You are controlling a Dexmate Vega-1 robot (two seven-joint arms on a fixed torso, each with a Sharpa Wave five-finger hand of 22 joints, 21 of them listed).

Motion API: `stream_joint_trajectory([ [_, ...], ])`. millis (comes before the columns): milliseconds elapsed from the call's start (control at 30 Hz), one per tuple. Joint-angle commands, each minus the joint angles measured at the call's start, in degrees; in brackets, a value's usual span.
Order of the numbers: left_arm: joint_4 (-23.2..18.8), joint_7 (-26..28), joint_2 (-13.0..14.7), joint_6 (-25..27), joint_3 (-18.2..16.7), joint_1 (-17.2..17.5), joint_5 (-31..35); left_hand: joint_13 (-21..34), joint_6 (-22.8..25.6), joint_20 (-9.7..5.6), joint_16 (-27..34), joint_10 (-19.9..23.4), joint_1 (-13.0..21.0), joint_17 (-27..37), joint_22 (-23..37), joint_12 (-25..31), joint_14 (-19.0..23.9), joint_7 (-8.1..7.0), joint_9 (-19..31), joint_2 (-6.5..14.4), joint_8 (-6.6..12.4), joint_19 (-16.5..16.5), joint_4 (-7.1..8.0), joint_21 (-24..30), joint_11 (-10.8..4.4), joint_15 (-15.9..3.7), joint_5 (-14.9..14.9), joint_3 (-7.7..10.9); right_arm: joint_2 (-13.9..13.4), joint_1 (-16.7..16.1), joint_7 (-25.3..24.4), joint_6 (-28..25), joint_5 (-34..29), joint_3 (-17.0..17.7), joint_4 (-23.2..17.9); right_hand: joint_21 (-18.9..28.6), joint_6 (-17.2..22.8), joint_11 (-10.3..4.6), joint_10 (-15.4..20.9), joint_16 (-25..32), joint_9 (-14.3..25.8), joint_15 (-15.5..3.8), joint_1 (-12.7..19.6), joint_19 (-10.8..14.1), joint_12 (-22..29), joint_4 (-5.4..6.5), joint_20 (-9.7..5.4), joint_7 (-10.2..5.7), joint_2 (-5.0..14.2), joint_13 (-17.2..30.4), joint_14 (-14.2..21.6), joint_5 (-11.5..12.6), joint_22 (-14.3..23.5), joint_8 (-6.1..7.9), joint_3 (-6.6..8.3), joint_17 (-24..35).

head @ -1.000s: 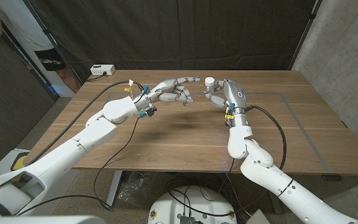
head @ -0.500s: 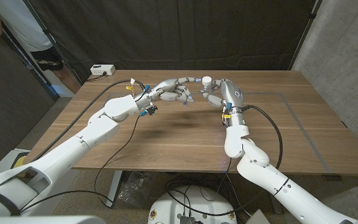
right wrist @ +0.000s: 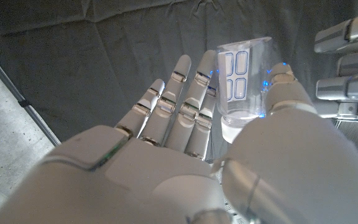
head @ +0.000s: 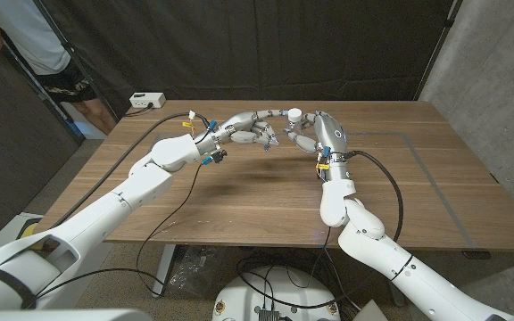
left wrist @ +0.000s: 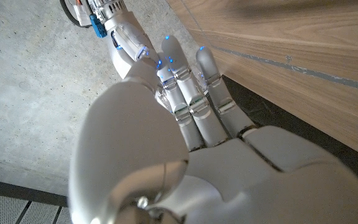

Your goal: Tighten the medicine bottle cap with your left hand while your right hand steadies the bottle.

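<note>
Over the table [head: 239,192], the left hand [head: 255,126] is closing in on the cap [head: 294,114] while the right hand's [head: 321,135] fingers are gripping the bottle [right wrist: 244,81].

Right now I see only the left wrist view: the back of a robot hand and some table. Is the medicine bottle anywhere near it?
Observer: Yes. The right hand holds the bottle, white cap on top.
Operator: How close is my hand?
Observer: In the head view the left hand has its fingertips right beside the cap; I cannot tell whether they touch.
Operator: Anything else on the table?
Observer: A small white box sits at the far left corner of the table.
</note>
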Motion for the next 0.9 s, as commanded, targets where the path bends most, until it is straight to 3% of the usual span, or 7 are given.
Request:
stream_joint_trajectory([
  [33, 0.8, -2.1, -1.0, -1.3, 0.5, -1.0, -0.3, 12.7, 0.5, -2.20, -0.1, 0.3, 0.2, 0.4, 0.1, 5.8, 0.1, -0.08, 0.2, -0.2, 0.40, -0.3, -0.12, 0.7, -0.58, 0.03, 0.2, 0.56, -0.2, -0.1, 1.0, 0.1, -0.4, -1.1, -0.4, 0.2, 7.6, -3.10, 4.0, 0.1, 0.2, -5.11, 9.5, 0.3, 0.2, 1.08, -2.53, -6.92, 9.98, 0.2, 0.7, 0.1, 0.0, 0.46, 1.59, 0.2],
  [467, 1.3, -3.3, -1.8, -0.9, 1.3, -1.6, -0.6, 12.8, 1.0, -2.43, -0.5, 0.4, -0.2, 0.6, 0.0, 6.0, 0.5, 0.26, 0.2, -0.4, 0.53, -0.6, 0.05, 1.9, -0.70, -0.01, 0.4, 1.01, -0.1, -1.0, 0.1, -0.8, -1.6, -1.3, -0.6, 0.2, 7.6, -3.06, 4.1, 0.1, 0.2, -5.22, 9.6, 0.1, 0.1, 1.09, -2.53, -6.91, 10.02, 0.2, 1.2, 0.0, 0.0, 0.45, 1.88, 0.3],
  [800, 0.6, -2.3, -1.3, 0.3, 0.5, 0.0, -1.8, 12.8, 1.1, -2.59, -0.9, 0.4, -0.3, 0.9, -0.2, 6.1, 0.6, 0.55, 0.2, -0.6, 0.52, -0.8, 0.04, 2.8, -0.96, -0.18, 0.6, 1.43, -0.3, -1.6, 0.3, -1.7, -1.8, -0.7, -1.3, 0.2, 7.7, -3.02, 4.1, 0.0, 0.2, -5.30, 9.6, 0.1, 0.1, 1.07, -2.57, -6.90, 9.92, 0.2, 1.5, -0.1, 0.0, 0.45, 2.07, 0.2],
  [900, -0.4, -1.1, -0.7, 1.0, -0.1, 1.2, -2.2, 12.9, 1.1, -2.53, -1.0, 0.4, -0.4, 1.1, -0.3, 6.1, 0.6, 0.57, 0.2, -0.6, 0.47, -0.8, 0.07, 3.1, -0.89, -0.14, 0.6, 1.57, -0.2, -1.8, 0.9, -2.2, -1.4, -0.4, -1.6, 0.1, 7.7, -2.99, 4.5, 0.8, 0.2, -5.78, 10.0, 0.1, 0.4, 0.93, -2.56, -6.85, 10.14, 0.5, 2.9, -0.2, 0.0, 0.46, 2.05, 0.6],
])
